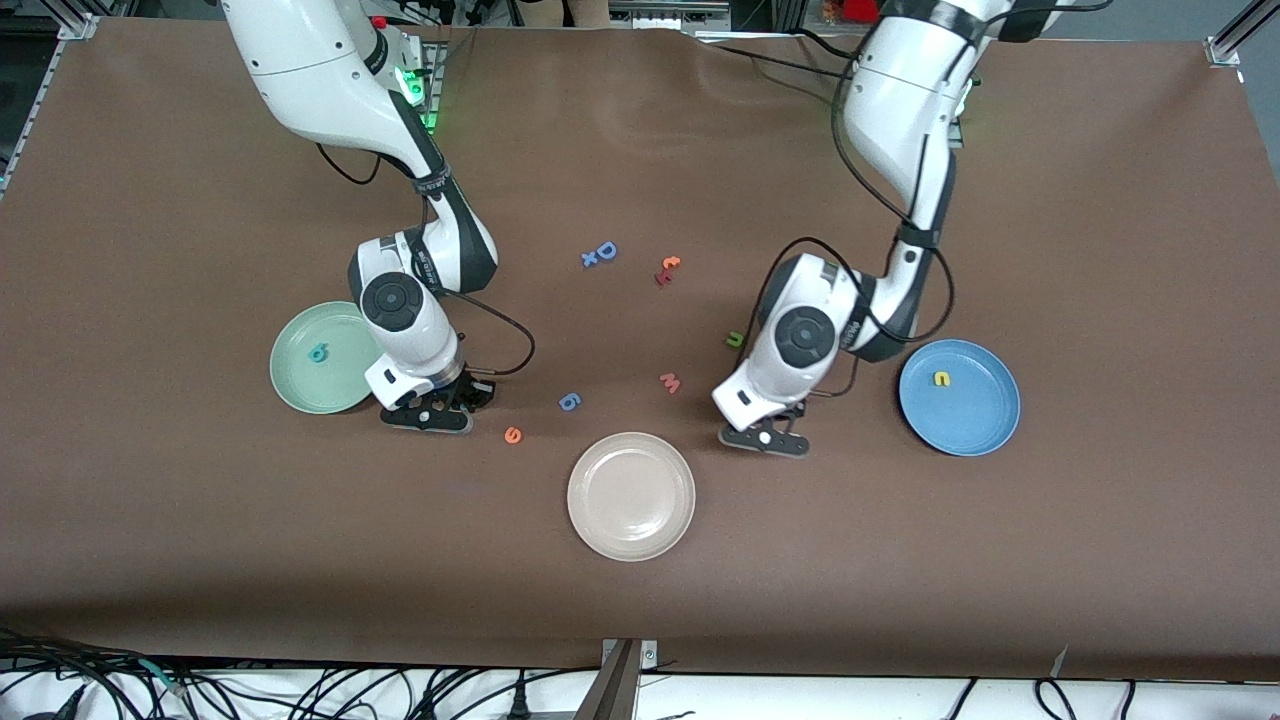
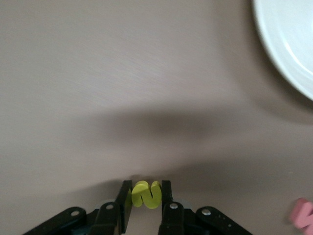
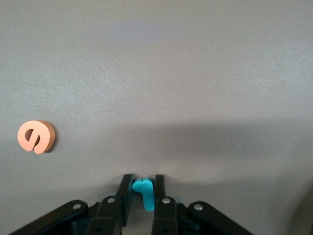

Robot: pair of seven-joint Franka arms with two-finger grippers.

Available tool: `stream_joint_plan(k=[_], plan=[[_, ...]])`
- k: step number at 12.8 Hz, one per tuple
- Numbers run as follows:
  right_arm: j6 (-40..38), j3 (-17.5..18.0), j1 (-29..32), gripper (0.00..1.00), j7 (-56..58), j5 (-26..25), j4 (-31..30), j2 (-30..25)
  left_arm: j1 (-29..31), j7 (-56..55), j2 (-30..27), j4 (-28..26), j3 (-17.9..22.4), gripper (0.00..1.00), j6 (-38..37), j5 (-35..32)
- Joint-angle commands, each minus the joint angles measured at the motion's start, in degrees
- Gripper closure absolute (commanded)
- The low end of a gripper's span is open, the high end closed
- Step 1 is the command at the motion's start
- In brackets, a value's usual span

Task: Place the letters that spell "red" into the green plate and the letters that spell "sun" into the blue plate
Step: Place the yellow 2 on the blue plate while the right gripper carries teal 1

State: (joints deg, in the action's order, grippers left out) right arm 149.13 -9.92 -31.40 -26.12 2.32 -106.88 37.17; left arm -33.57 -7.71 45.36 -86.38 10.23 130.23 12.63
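Yellow s (image 2: 146, 194) pinched in left pincer (image 2: 146, 196); teal r (image 3: 144, 192) in right pincer (image 3: 144, 192).

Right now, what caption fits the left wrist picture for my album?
The left hand pinches the yellow s just above the brown table, by the cream-white plate.

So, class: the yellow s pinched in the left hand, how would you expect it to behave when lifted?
The yellow s looks like thick foam, so it is probably very light and may squash a little between the left hand fingers. Its matte surface should resist slipping. It is flat, so once dropped in the blue plate it would likely lie still rather than roll.
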Motion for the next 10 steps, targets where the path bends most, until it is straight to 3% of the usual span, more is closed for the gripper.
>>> stream_joint_plan(k=[1, 3, 5, 10], plan=[[0.1, 0.2, 0.4, 0.87, -0.6, -0.2, 0.4, 0.7, 5.9, 5.9, -4.1, 0.9, -1.2, 0.80, -7.4, -2.2], [-0.2, 0.2, 0.5, 0.88, 0.2, -0.2, 0.5, 0.2, 11.0, 10.0, -5.7, 0.4, -4.3, 0.80, -11.3, -2.7], [-5.2, -0.5, 0.6, 0.89, 0.8, -0.3, 0.9, -2.1, 13.2, 12.6, -6.5, -0.5, -4.7, 0.80, -15.9, -5.0], [-23.3, -8.9, 0.6, 0.88, 9.8, -0.2, 1.3, -10.1, 16.8, 15.6, -6.5, -3.3, -5.3, 0.80, -21.3, -5.3]])
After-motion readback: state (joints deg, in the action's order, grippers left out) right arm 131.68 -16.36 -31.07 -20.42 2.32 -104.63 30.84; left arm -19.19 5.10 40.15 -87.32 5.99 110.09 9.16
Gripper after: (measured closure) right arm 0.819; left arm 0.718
